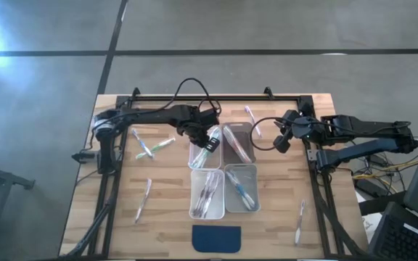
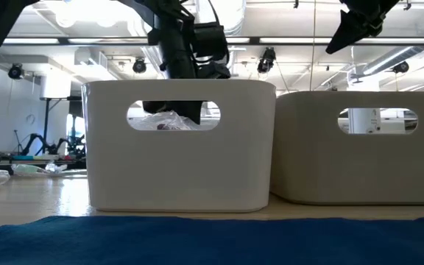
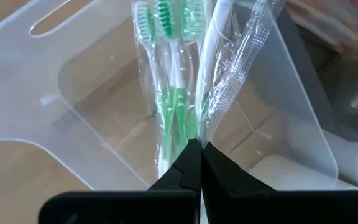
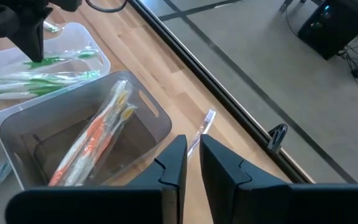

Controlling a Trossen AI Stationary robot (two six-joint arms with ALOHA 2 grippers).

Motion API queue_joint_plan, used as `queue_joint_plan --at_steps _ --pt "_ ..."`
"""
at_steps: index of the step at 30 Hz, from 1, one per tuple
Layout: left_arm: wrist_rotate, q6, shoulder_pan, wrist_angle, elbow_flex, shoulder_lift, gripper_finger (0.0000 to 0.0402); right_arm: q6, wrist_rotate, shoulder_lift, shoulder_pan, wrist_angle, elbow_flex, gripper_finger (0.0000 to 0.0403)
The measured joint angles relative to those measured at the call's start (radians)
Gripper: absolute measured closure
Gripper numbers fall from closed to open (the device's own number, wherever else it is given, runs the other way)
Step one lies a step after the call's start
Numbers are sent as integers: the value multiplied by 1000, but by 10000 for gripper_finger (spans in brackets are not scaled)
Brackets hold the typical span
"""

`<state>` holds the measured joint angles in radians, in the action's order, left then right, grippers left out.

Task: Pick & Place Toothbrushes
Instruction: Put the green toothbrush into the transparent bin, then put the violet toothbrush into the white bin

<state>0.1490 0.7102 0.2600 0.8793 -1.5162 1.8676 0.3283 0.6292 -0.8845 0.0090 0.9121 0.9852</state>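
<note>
Four clear bins stand in a block at mid-table. My left gripper (image 1: 207,142) reaches into the far-left bin (image 1: 197,156), shut on a green toothbrush (image 3: 166,93) in a clear wrapper. More green toothbrushes (image 4: 36,78) lie in that bin. The far-right bin (image 4: 148,112) holds orange toothbrushes (image 4: 92,140). Both near bins (image 1: 207,210) hold toothbrushes too. My right gripper (image 4: 191,162) hangs raised past the far-right bin, toward the table's right edge. Its fingers stand a narrow gap apart with nothing between them. My left gripper pinches the wrapped green toothbrush by its handle end (image 3: 180,134) between the two fingertips. The fingers slant steeply down from above and lie roughly in line with the brush. The bristle end (image 3: 163,12) points away into the far-left bin; whether it rests on the brushes below, I cannot tell.
Loose toothbrushes lie on the wood: a small cluster at far left (image 1: 149,148), one at near left (image 1: 144,199), one behind the bins (image 1: 251,116), one at near right (image 1: 300,221). A dark blue pad (image 1: 217,238) lies at the near edge. A black frame rail (image 1: 216,96) runs along the far edge.
</note>
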Motion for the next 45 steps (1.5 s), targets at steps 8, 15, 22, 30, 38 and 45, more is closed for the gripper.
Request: queue_joint_plan --at_steps 8,15,22,30,38,45 --pt "9 -8 14 -5 0 30 401 0 0 0 0 4 -2 340" --pt "27 -41 16 -15 0 55 384 0 0 0 0 5 -8 321" --pt "43 -44 16 -15 -4 44 329 0 0 0 0 11 -13 308" --pt "56 -45 18 -17 -31 41 248 1 0 0 0 17 -13 313" --pt "195 -98 33 -11 -91 41 209 4 0 0 0 19 -13 343" --pt "245 -119 44 72 -178 38 207 8 -1 0 0 31 -13 358"
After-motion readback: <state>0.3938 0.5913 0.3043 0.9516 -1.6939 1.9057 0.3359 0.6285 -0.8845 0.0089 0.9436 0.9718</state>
